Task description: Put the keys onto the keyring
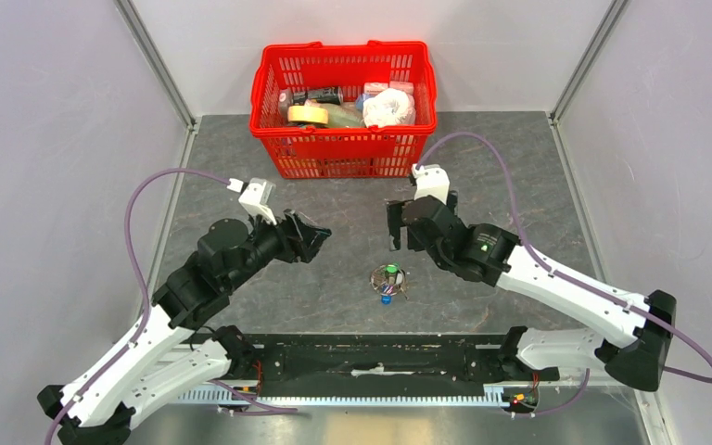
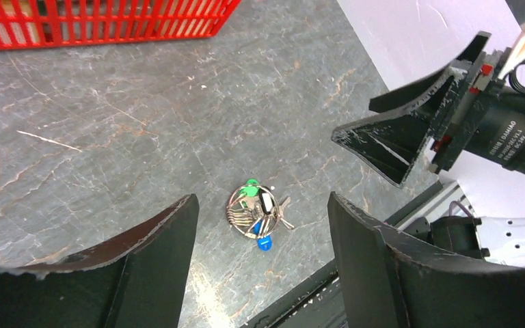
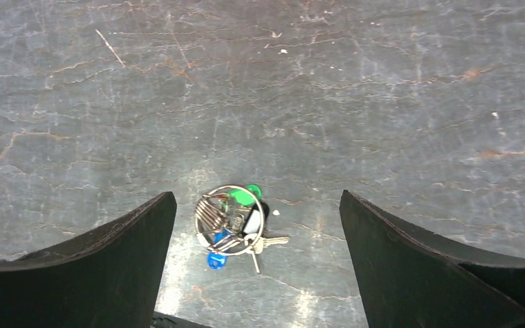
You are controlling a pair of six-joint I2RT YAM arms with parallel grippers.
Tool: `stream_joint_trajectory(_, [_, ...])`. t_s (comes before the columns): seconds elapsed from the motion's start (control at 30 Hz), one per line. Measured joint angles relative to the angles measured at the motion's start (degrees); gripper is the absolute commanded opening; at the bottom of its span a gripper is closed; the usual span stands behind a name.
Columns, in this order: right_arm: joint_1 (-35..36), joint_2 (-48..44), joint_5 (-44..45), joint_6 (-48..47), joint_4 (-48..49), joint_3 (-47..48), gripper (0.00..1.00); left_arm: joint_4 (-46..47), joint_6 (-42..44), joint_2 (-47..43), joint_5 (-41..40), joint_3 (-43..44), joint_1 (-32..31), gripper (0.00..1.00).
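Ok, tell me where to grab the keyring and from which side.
Take the keyring by its wire rim, probably the upper-left arc in the right wrist view, clear of the green key head. It lies flat on the table, so come straight down, one finger inside the loop.

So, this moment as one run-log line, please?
left gripper: open | right gripper: open | keyring: on table | green key, blue key: at keyring, threading unclear
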Motion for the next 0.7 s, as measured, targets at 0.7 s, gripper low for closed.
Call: stream_joint_trajectory(0.7, [0.0, -8.6, 4.3, -5.6, -3.3, 2.9, 0.99, -3.7, 5.5, 0.5, -6.0, 5.0, 0.0, 0.86])
